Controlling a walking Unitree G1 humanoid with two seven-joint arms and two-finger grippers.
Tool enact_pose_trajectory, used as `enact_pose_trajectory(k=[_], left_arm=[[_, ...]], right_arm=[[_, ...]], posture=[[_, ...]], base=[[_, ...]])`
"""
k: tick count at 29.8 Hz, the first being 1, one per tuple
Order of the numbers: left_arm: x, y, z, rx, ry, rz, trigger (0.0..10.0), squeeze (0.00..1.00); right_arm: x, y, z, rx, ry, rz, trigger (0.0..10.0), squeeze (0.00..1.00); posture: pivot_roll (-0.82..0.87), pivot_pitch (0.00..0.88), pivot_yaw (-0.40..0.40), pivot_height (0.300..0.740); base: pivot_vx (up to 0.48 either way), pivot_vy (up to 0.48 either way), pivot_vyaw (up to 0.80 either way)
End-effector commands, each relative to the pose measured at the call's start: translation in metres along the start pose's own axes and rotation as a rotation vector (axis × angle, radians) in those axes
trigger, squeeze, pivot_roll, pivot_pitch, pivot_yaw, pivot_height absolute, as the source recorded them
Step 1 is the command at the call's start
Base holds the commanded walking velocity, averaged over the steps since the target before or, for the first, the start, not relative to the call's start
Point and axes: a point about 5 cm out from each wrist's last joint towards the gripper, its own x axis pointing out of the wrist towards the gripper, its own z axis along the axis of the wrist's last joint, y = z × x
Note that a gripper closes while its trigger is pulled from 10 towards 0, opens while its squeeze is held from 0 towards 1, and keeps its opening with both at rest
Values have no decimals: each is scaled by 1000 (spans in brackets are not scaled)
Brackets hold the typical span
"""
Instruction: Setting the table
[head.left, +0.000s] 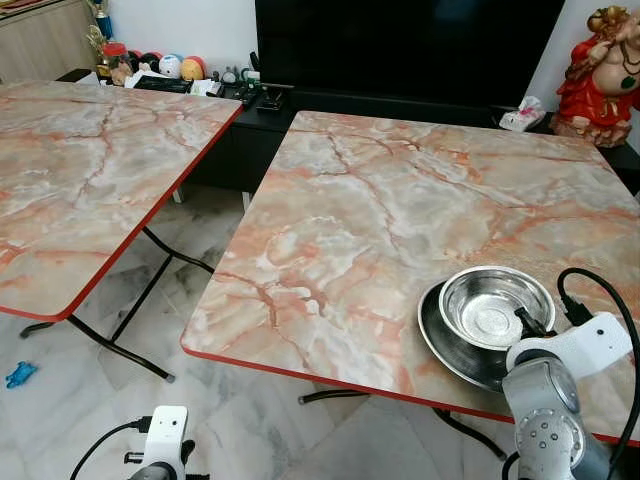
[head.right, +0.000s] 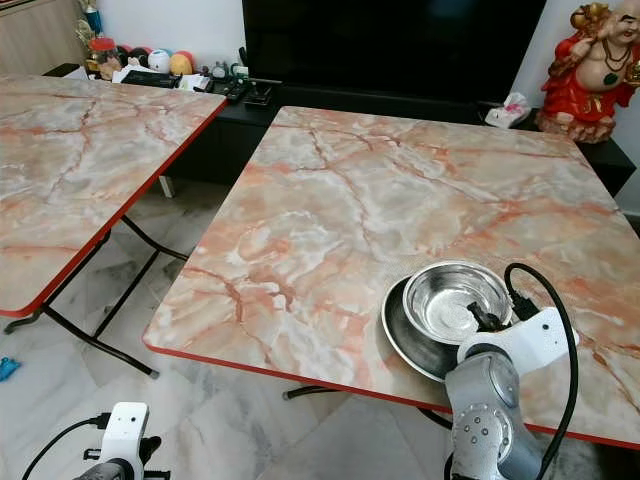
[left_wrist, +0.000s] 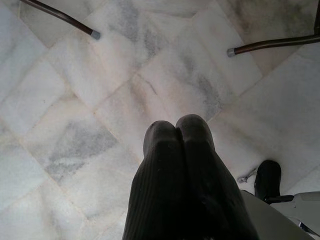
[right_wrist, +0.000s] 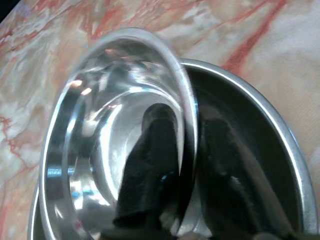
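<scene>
- Right claw (right_wrist: 185, 165) is on the steel bowl (head.left: 497, 306), one finger inside the wall, one outside, rim pinched between them. Grasping the bowl, clear in the wrist view.
- Bowl is held just above the wider steel plate (head.left: 440, 335), tilted a bit in the wrist view, its far edge riding up off the plate's floor.
- Both are at the near right corner of the marble-look bench (head.left: 380, 200), plate edge close to the red trim.
- Key relation: bowl lies straight ahead of the right claw, grip on the rim nearest the robot. Round thing, so no long axis to fuss over.
- Right arm pose: forearm up over the bench edge, wrist bent fwd and down onto the rim, cable looping behind.
- Left claw (left_wrist: 179, 131) hangs low over the floor tiles, fingers pressed together, holding nothing. Idle, well apart from the bowl.
- Judgement: next is prob. lowering the bowl onto the plate; thin rim grip could slip or drag the plate along.
- Second bench (head.left: 90, 170) to the left.
</scene>
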Motion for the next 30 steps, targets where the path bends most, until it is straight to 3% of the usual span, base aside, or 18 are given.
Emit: enact_pose_trajectory(k=[1, 2, 21, 30], left_arm=[[-1, 0, -5, 10, 29, -7, 10000, 0], [0, -1, -4, 11, 28, -8, 10000, 0], [0, -4, -4, 8, 26, -12, 10000, 0], [-3, 9, -8, 3, 30, -1, 10000, 0]], right_arm=[[-3, -2, -3, 4, 14, -11, 10000, 1000], [-3, -4, -4, -2, 19, -17, 10000, 0], [-9, -3, -9, -23, 52, -16, 10000, 0], [-22, -11, 2, -25, 5, -73, 10000, 0]], posture=[[58, 15, -45, 740], [58, 16, -45, 740], [57, 16, -49, 740], [48, 16, -46, 740]], base=[[0, 0, 0], [0, 0, 0], [0, 0, 0], [0, 0, 0]])
